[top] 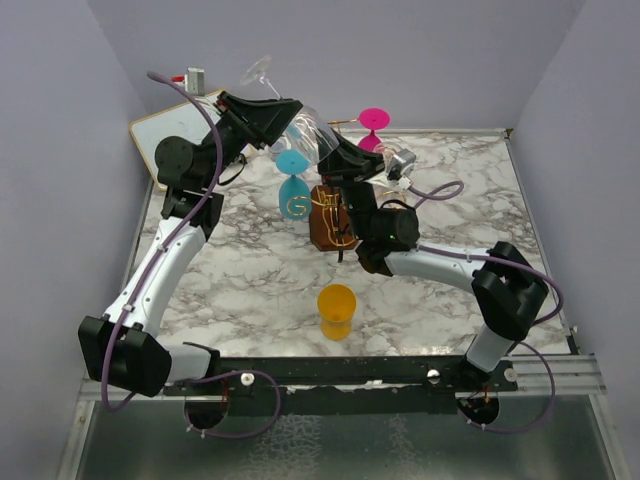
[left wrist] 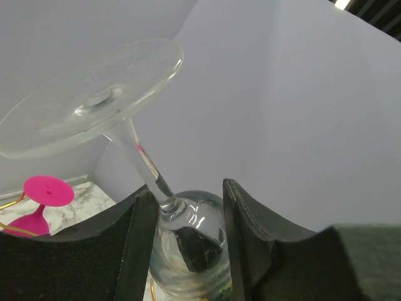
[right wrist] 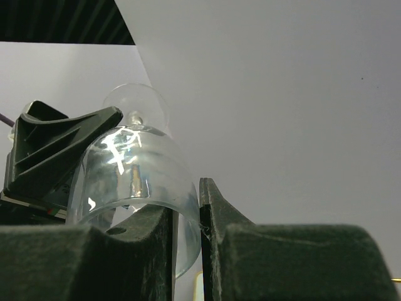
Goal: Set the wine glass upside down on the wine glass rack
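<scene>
My right gripper (right wrist: 187,207) pinches its 2 fingers onto the rim of the clear stemmed wine glass (right wrist: 128,169). My left gripper (left wrist: 185,200) straddles the bowl, fingers apart, grip unclear. The glass hangs tilted, foot up, near the gold wire, brown-based wine glass rack (top: 330,228).

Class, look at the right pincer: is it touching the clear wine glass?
Touching. The right wrist view shows the wall of the wine glass pinched between the two fingers of the right pincer.
</scene>
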Available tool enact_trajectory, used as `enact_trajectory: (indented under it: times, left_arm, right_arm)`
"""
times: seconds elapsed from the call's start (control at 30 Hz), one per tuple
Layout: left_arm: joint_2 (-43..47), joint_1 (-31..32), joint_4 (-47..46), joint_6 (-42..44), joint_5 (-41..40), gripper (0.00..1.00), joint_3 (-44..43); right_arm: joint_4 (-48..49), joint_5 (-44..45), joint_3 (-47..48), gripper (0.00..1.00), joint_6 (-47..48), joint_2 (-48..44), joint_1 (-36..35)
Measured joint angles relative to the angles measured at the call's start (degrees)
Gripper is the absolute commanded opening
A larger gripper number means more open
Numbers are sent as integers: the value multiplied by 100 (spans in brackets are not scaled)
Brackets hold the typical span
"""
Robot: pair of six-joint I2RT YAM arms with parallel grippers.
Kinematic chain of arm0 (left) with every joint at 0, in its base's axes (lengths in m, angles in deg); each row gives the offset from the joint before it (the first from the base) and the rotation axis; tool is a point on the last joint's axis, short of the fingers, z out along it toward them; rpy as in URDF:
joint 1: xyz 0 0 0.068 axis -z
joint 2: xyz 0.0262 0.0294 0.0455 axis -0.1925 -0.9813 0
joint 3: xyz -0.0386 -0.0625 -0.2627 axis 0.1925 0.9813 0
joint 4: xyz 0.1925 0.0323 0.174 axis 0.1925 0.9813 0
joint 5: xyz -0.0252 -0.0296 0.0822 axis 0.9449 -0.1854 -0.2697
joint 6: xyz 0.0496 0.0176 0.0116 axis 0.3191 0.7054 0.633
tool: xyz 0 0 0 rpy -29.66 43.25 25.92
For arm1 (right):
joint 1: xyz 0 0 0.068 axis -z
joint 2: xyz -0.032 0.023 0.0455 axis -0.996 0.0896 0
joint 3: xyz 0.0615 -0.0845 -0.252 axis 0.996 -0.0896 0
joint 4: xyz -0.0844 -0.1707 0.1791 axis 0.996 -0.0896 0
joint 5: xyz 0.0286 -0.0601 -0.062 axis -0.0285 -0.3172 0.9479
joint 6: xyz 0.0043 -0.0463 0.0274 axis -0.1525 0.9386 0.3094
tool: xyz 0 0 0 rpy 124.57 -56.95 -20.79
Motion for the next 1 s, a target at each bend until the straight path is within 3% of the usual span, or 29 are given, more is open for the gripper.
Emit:
enact_trajectory:
  times: [0.13,0.4,0.47,0.5,0.67,0.7,0.73,0.77,1.0]
  left_arm:
    - [-2,-13,-101,-57,-90,14,-70]
    - [-122,-31,-142,-313,-116,10,-229]
    - [-197,-31,-149,-341,-111,0,-293]
    - [-223,-31,-155,-348,-111,0,-308]
    - [-302,-42,-352,-286,-68,0,-326]
    - [-313,-37,-420,-208,-35,0,-378]
    - [-317,-42,-444,-96,15,0,-450]
    - [-315,-48,-474,20,63,0,-542]
    - [-310,-13,-540,669,719,0,-1067]
  right_arm:
    - [11,22,76,1,-155,0,-7]
    - [22,92,129,1,-529,79,-7]
    - [24,118,166,1,-616,120,-4]
    - [24,131,179,6,-645,136,-2]
    - [26,116,271,53,-769,249,13]
    - [20,81,262,67,-754,273,15]
    - [20,44,258,92,-734,293,9]
    - [20,13,219,99,-691,302,7]
    - [13,-81,-579,99,-365,101,-11]
